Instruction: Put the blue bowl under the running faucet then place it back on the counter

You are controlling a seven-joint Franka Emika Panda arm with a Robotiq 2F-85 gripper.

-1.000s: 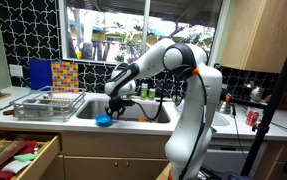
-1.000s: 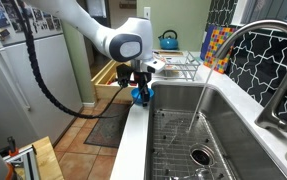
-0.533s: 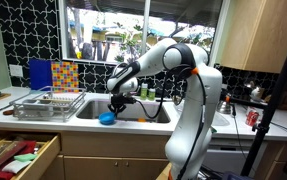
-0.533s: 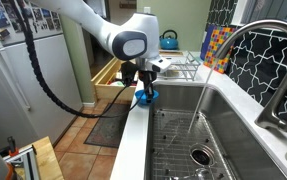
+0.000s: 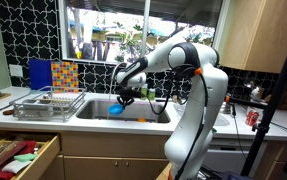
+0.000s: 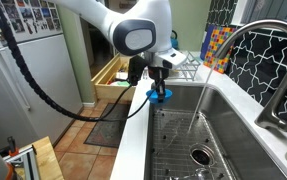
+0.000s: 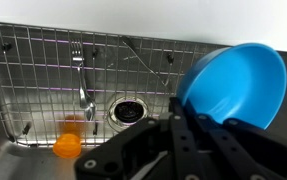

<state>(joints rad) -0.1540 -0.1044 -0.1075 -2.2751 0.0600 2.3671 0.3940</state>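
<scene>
Over the sink (image 6: 223, 108), gripper (image 6: 159, 87) clamped on the blue bowl (image 7: 238, 80), faucet (image 6: 259, 42) running nearby.

My arm (image 5: 198, 110) is glossy white, built of thick rounded segments with dark bands at the joints. In an exterior view I see 1 big round joint cap (image 6: 140, 35), grey with a black ring around it. A small orange mark (image 5: 196, 70) sits on the upper joint. A thick black cable (image 6: 28, 70) hangs off the arm. My tool (image 6: 159, 85) is black; in the wrist view its matte linkage bars look angular.
</scene>
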